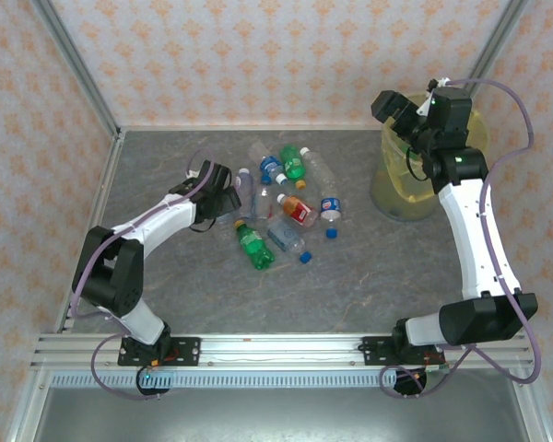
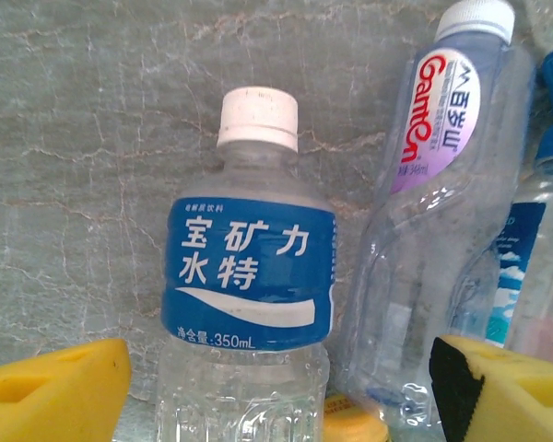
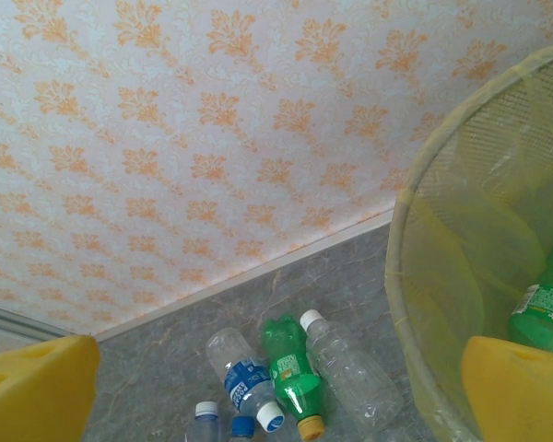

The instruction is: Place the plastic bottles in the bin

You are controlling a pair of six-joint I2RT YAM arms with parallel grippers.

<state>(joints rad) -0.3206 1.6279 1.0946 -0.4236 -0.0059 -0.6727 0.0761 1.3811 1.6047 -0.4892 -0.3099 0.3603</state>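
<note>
One pincer (image 2: 276, 396), left, low above bottle (image 2: 249, 267)

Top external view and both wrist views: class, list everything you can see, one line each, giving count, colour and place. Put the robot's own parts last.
Plastic bottles: about ten, clear or green, with blue, white or orange caps, heaped mid-table.
White-capped bottle: one, clear with a blue label, below the left claw's fingers, untouched.
Green bottle: one, inside the bin.
Bin: one, lined with a yellow bag, far right of the table.
Table: one, grey marbled.
Walls: pale with an orange pattern, around the table.
Left claw: yellow fingers, open, above the white-capped bottle.
Right claw: yellow fingers, open, raised by the bin's rim.
</note>
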